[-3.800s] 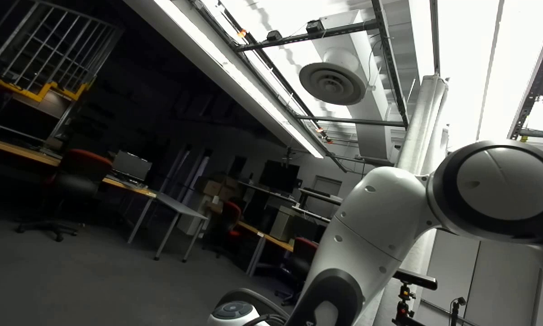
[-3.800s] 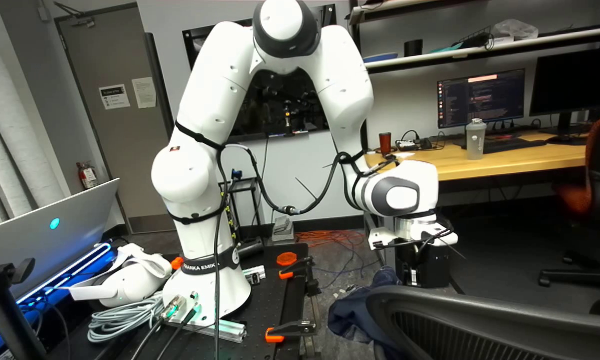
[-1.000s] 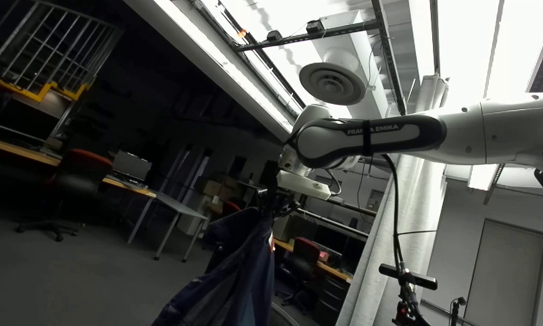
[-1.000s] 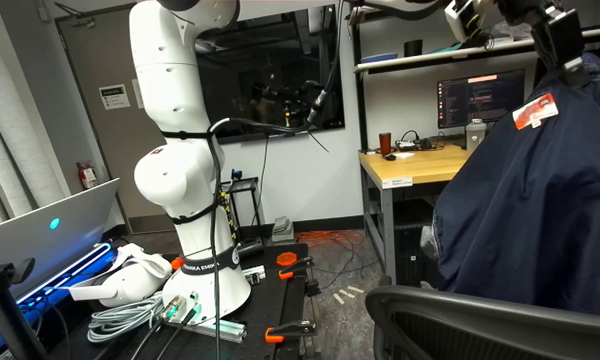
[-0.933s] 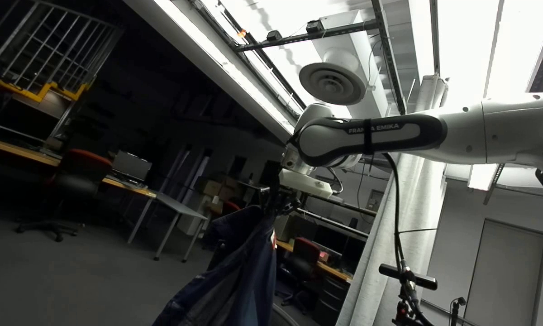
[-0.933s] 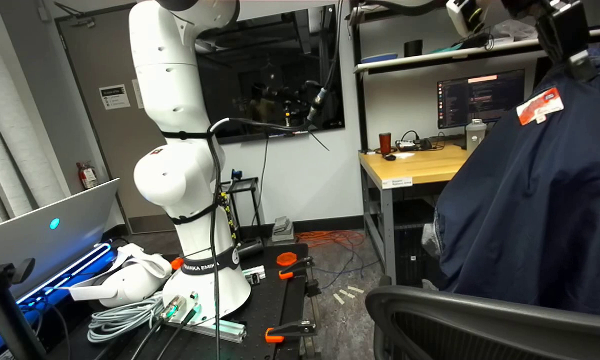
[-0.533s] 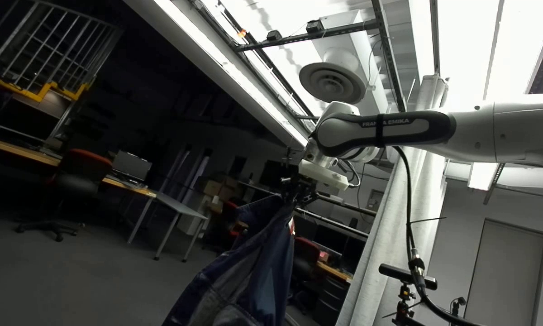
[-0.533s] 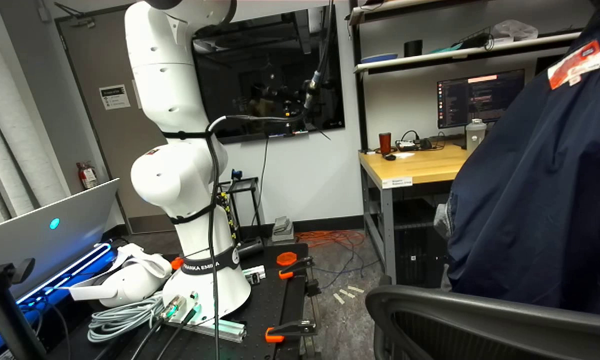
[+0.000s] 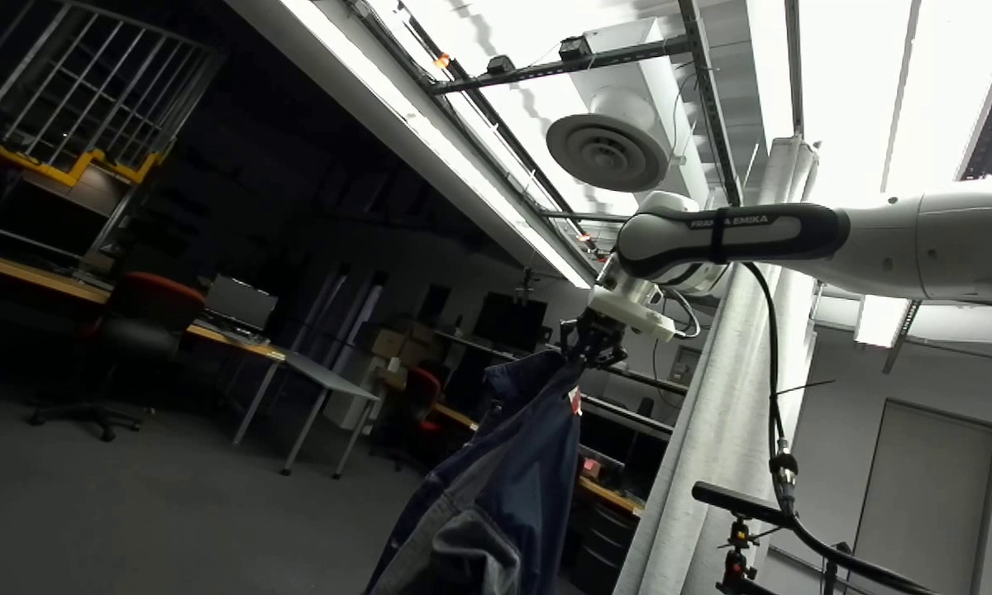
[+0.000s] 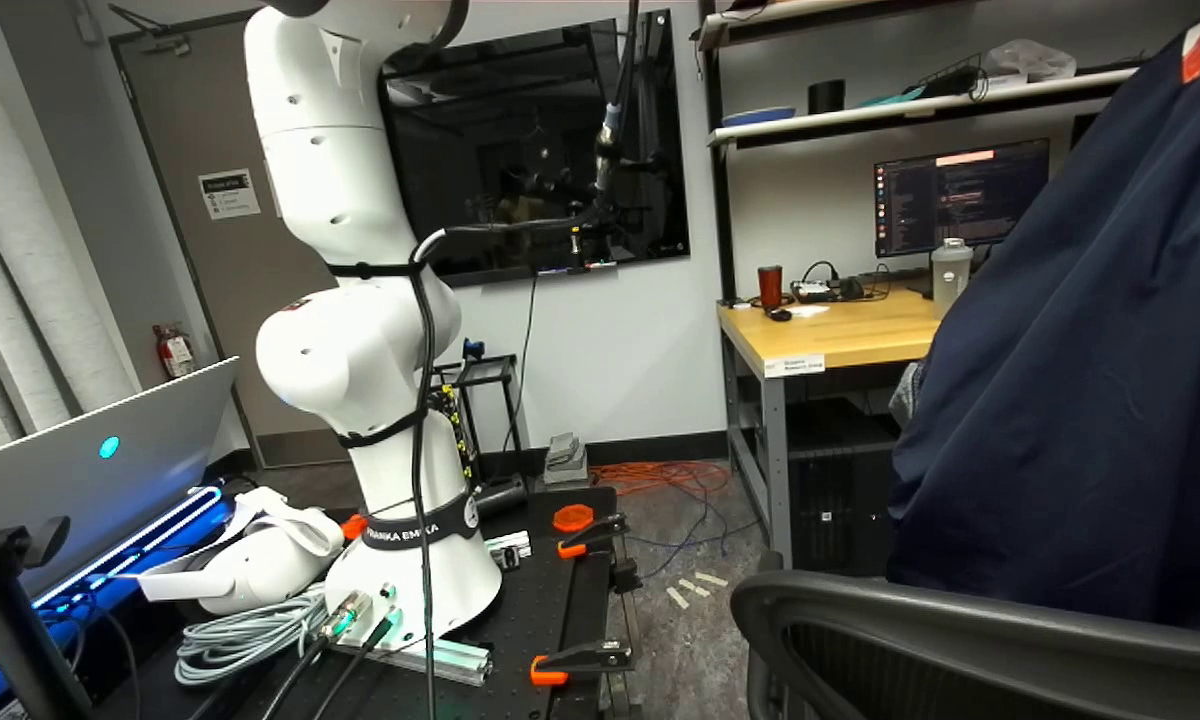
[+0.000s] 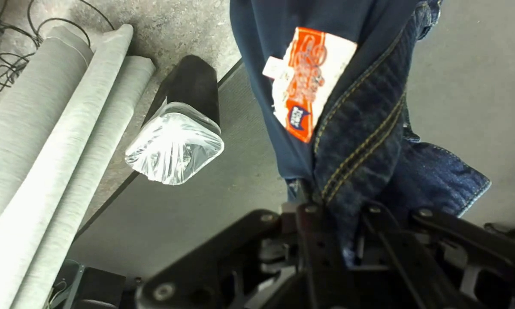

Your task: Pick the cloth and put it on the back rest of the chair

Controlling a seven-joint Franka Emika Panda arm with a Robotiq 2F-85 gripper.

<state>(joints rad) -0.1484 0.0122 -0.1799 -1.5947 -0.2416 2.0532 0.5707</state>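
The cloth is a dark blue denim garment with a smooth navy lining and a red-and-white label. It hangs limp from my gripper (image 9: 587, 355) in an exterior view (image 9: 504, 487) and fills the right side in an exterior view (image 10: 1080, 420). In the wrist view, my gripper (image 11: 339, 210) is shut on the cloth (image 11: 360, 141) near its collar, with fabric bunched between the fingers. The chair's dark grey back rest (image 10: 920, 605) stands at the lower right, in front of the cloth's lower part. Whether they touch is unclear; the cloth's lower end is hidden.
A wooden desk (image 10: 840, 335) with a bottle (image 10: 950, 275) stands behind the cloth. The robot base stands on a black table (image 10: 520, 600) with clamps. The wrist view shows a bin with a plastic liner (image 11: 176, 146) and a pale curtain (image 11: 56, 141).
The cloth was low beside the chair 3.8 s ago and now hangs high from my gripper. Over the last second, both moved right in both exterior views; my gripper left one of them.
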